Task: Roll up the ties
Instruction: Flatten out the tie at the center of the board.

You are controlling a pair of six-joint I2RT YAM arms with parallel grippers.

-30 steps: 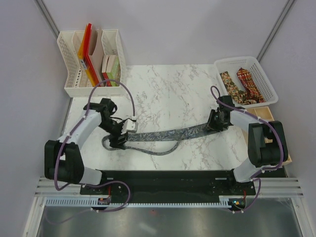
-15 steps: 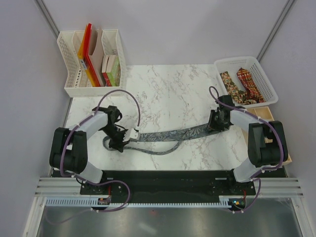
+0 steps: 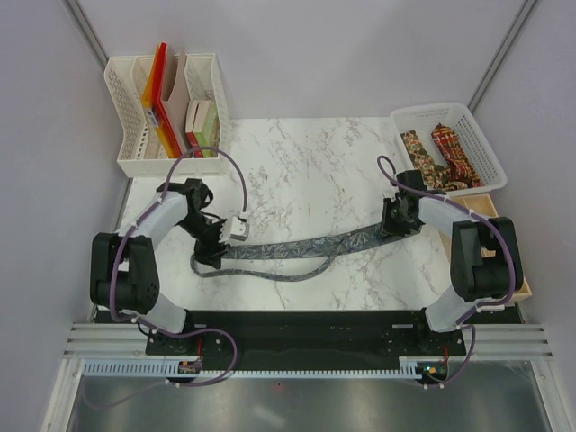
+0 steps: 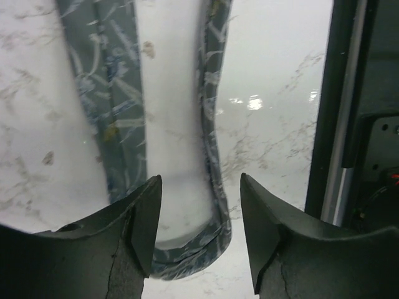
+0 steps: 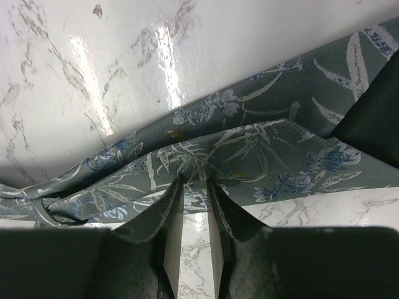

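Bright, even light falls from overhead, so the arms cast only faint soft shadows on the desk. In both wrist views white glare streaks the glossy marble, and the left tool looms dark and blurred up close.

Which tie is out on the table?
The grey-green tie, stretched across the marble table; the right tool pinches it. The brown-gold tie and red tie lie in the white basket.
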